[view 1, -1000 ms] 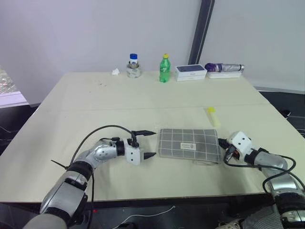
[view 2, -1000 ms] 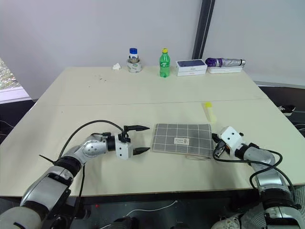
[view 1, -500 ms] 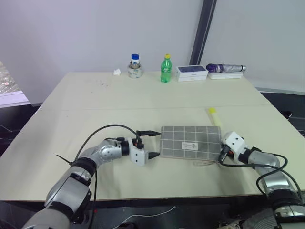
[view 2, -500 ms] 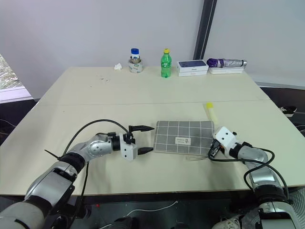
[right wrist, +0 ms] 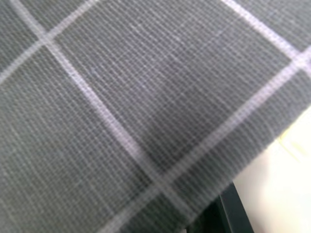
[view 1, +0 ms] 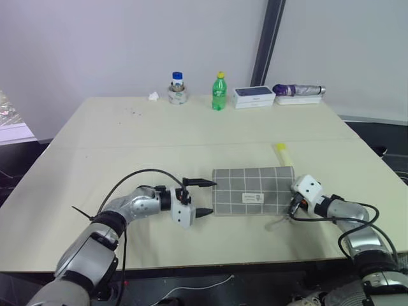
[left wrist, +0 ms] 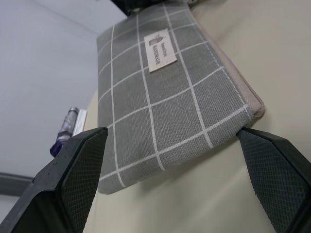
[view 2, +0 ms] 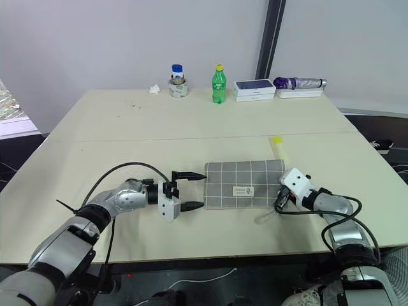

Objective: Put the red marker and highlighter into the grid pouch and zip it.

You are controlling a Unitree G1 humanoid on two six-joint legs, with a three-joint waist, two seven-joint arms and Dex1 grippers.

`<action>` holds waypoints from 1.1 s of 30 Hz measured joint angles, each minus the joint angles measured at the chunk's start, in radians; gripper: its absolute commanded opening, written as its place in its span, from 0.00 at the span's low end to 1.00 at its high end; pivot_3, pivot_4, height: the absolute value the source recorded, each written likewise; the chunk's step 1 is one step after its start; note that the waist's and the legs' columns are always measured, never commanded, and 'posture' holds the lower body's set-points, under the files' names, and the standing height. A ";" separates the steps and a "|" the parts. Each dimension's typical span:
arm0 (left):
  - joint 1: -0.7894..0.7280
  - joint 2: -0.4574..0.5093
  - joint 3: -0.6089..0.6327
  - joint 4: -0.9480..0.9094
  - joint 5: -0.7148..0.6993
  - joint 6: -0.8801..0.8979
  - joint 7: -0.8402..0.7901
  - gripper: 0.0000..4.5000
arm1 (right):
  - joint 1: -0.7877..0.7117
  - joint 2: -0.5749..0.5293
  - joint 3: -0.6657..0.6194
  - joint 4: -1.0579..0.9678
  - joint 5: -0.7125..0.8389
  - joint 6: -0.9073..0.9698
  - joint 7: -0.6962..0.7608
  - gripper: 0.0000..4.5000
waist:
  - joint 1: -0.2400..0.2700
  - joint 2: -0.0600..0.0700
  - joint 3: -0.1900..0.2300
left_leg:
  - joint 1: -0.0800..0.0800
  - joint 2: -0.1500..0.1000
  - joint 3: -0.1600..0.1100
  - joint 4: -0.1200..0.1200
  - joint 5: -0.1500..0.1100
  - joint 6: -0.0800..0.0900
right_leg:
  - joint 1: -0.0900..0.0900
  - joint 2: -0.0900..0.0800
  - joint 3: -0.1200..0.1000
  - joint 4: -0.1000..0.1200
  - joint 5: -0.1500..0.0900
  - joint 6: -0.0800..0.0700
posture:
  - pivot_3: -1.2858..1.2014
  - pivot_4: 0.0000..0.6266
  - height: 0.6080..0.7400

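**Grid pouch raised off the tabletop between the two grippers**

The grid pouch point(view 1: 254, 190) is held up, tilted, over the near half of the cream tabletop point(view 1: 127, 140), its small white label point(view 1: 253, 197) facing up near the near edge.

The left gripper point(view 1: 200, 197) sits just off the pouch's left end, pointing right at it, with its jaws spread wide and nothing between them. In the left wrist view the two black fingertips point(left wrist: 73, 179) stand on either side of the pouch's short end without touching it. A black cable loops over the left forearm.

The right gripper point(view 1: 294, 205) is at the pouch's right end near its near corner, jaws closed. In the right wrist view the grey gridded fabric sits right up against the camera. Whether the closed jaws have hold of the fabric or the zipper pull cannot be told. A thin pale cord point(view 1: 278, 222) trails on the tabletop just off the pouch's near right corner.

The highlighter point(view 1: 283, 153) lies on the tabletop just beyond the pouch's far right corner, yellow cap pointing away.

Along the far edge stand a small jar with a blue cap point(view 1: 177, 88), a green bottle with a yellow cap point(view 1: 219, 92), a flat white box point(view 1: 254, 96), and a folded purple umbrella point(view 1: 298, 90).
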 measured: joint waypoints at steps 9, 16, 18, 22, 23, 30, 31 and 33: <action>0.074 0.108 0.009 -0.091 -0.103 0.007 -0.082 1.00 | -0.037 0.005 0.020 0.009 -0.007 0.002 0.001 0.01 | -0.009 0.000 0.000 | 0.000 0.000 0.000 0.000 -0.001 0.002 | 0.000 -0.001 0.000 0.000 0.000 0.000 | 0.52 0.24 1.00; 0.069 0.114 0.012 -0.117 -0.008 0.004 -0.014 1.00 | -0.056 -0.060 -0.006 -0.024 0.037 0.018 0.065 0.01 | -0.009 0.000 0.000 | 0.000 0.000 0.000 0.001 -0.002 0.004 | 0.000 -0.001 0.000 0.001 0.000 0.000 | 0.52 0.24 1.00; 0.049 0.115 0.012 -0.118 0.058 0.008 0.040 1.00 | -0.049 -0.083 -0.013 -0.058 0.053 0.041 0.096 0.01 | -0.010 0.000 0.000 | 0.000 0.000 0.000 0.001 -0.002 0.004 | 0.001 0.000 0.000 0.001 0.000 0.000 | 0.52 0.24 1.00; 0.016 0.113 0.002 -0.112 0.164 0.017 0.130 1.00 | 0.001 -0.089 -0.014 -0.128 0.065 0.080 0.116 0.01 | -0.012 0.000 0.000 | 0.000 0.000 0.000 0.001 -0.002 0.004 | 0.000 0.000 0.000 0.001 0.000 0.000 | 0.52 0.24 1.00; 0.012 0.109 0.001 -0.106 0.175 0.017 0.145 1.00 | 0.015 -0.086 -0.014 -0.141 0.065 0.088 0.111 0.01 | -0.012 0.000 0.000 | 0.000 0.000 0.000 0.001 -0.002 0.004 | 0.000 0.000 0.000 0.001 0.000 0.000 | 0.52 0.24 1.00; -0.014 0.053 -0.025 -0.081 0.222 0.030 0.211 1.00 | 0.043 -0.034 0.008 -0.192 0.039 0.116 0.051 0.01 | 0.000 0.000 0.000 | 0.000 0.000 0.000 0.001 -0.002 0.004 | 0.001 -0.001 0.000 0.002 0.000 0.000 | 0.52 0.24 1.00; -0.018 0.046 -0.030 -0.079 0.229 0.031 0.220 1.00 | 0.048 -0.032 0.009 -0.194 0.037 0.121 0.046 0.01 | 0.004 0.000 0.000 | 0.000 0.000 0.000 0.001 -0.002 0.004 | 0.001 -0.001 0.000 0.002 0.000 0.000 | 0.52 0.24 1.00; -0.023 0.036 -0.037 -0.069 0.231 0.036 0.231 1.00 | 0.052 -0.029 0.016 -0.199 0.033 0.125 0.037 0.01 | 0.009 0.000 0.000 | 0.000 -0.001 0.000 0.002 -0.002 0.004 | 0.001 -0.001 0.000 0.002 0.000 0.000 | 0.52 0.24 1.00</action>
